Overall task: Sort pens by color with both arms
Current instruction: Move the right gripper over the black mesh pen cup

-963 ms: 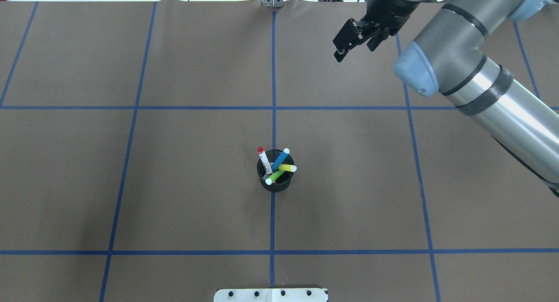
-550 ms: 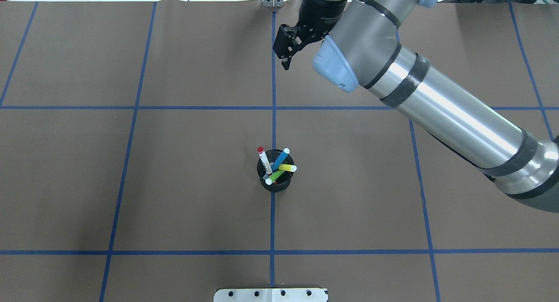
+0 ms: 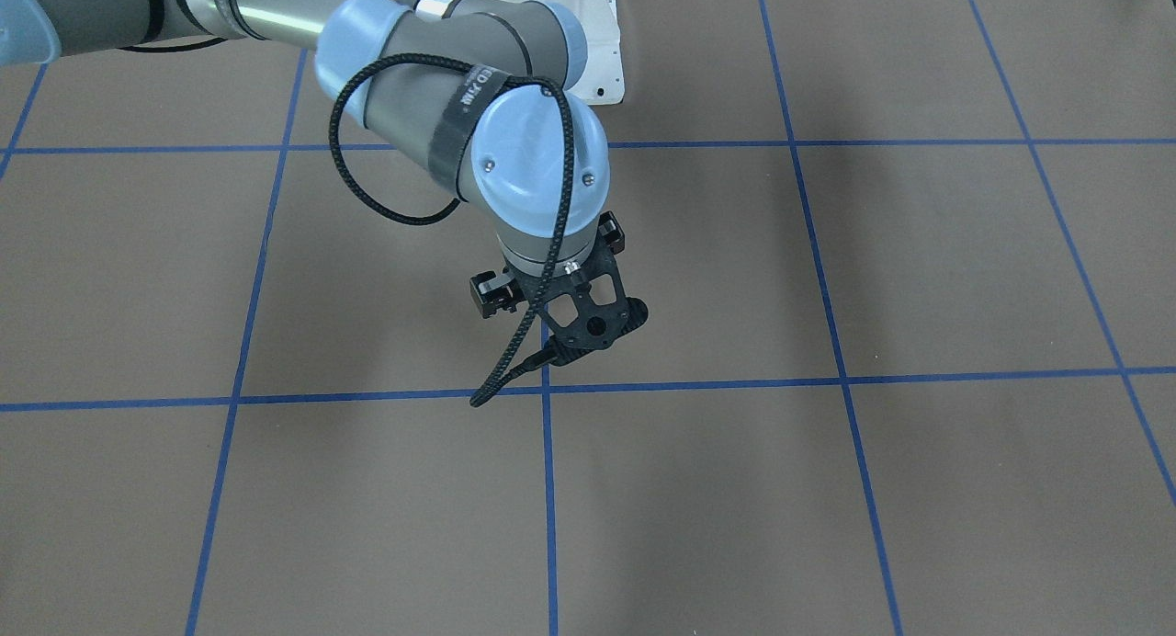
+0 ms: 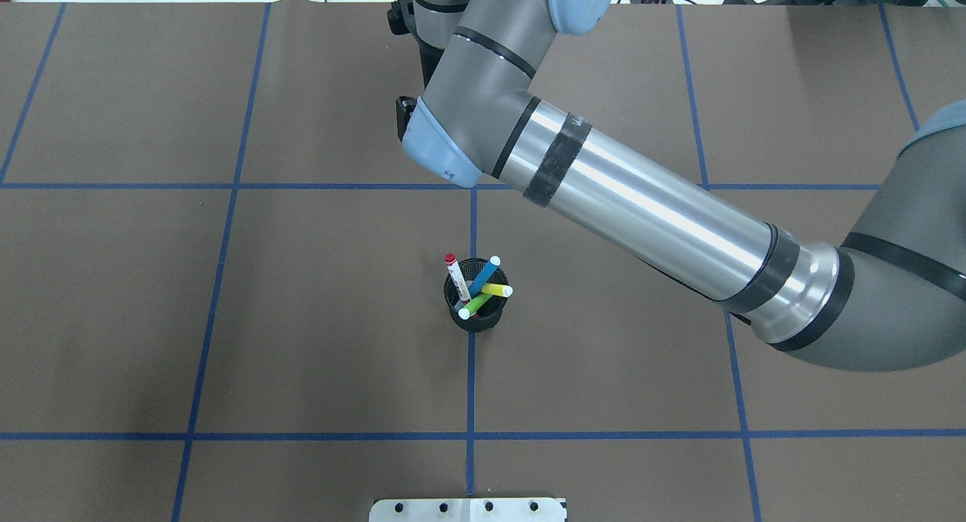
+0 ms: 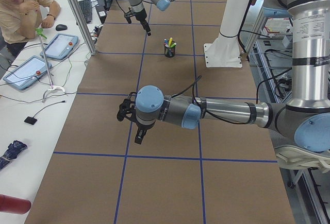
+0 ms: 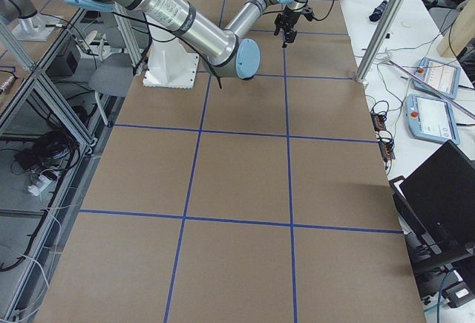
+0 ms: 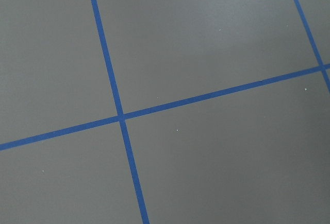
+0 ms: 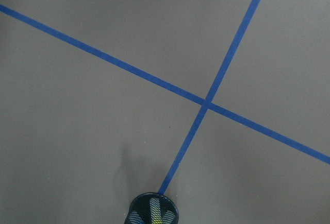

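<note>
The pens stand together in a black mesh cup (image 4: 474,323) at the table's middle: a white one with a red cap (image 4: 454,274), a blue (image 4: 485,273), a yellow (image 4: 498,290) and a green (image 4: 475,305). My right arm reaches across the far side of the cup. Its gripper (image 3: 551,291) hangs beyond the cup, empty, with its black fingers apart. The arm hides the cup in the front view. The cup shows at the bottom edge of the right wrist view (image 8: 153,209). My left gripper (image 5: 139,134) hovers over bare table far from the cup (image 5: 169,49); it is open.
Blue tape lines divide the brown table cover into squares. The white mounting base (image 4: 468,509) sits at the near edge. In the left exterior view a seated operator (image 5: 20,7), tablets and a metal post (image 5: 77,13) stand along the table's far side.
My right arm has swung from the far right to the left across the table's far side, past the centre line. The cup and pens have not moved.
</note>
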Action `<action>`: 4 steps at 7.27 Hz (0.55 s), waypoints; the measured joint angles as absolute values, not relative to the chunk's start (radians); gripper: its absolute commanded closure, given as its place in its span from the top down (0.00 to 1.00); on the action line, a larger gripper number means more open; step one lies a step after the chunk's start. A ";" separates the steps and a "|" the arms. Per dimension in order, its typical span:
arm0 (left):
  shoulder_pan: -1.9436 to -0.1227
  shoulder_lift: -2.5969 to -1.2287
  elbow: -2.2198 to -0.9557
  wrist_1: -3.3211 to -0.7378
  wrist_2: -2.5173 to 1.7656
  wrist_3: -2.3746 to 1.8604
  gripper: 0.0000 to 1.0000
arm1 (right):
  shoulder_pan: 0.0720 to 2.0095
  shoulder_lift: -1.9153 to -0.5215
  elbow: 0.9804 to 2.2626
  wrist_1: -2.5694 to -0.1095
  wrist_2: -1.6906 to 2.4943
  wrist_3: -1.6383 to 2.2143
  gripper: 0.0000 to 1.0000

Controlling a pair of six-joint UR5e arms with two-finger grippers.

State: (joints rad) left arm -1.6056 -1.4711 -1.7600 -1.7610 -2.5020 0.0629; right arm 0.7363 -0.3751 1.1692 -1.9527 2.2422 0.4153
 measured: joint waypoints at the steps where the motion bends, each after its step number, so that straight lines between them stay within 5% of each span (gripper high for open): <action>1: -1.605 -1.471 -1.760 -1.761 -2.502 0.063 1.00 | 0.717 -0.377 1.165 -1.976 2.236 0.374 0.82; 4: -1.605 -1.471 -1.759 -1.761 -2.503 0.063 1.00 | 0.700 -0.431 1.188 -2.003 2.231 0.183 0.75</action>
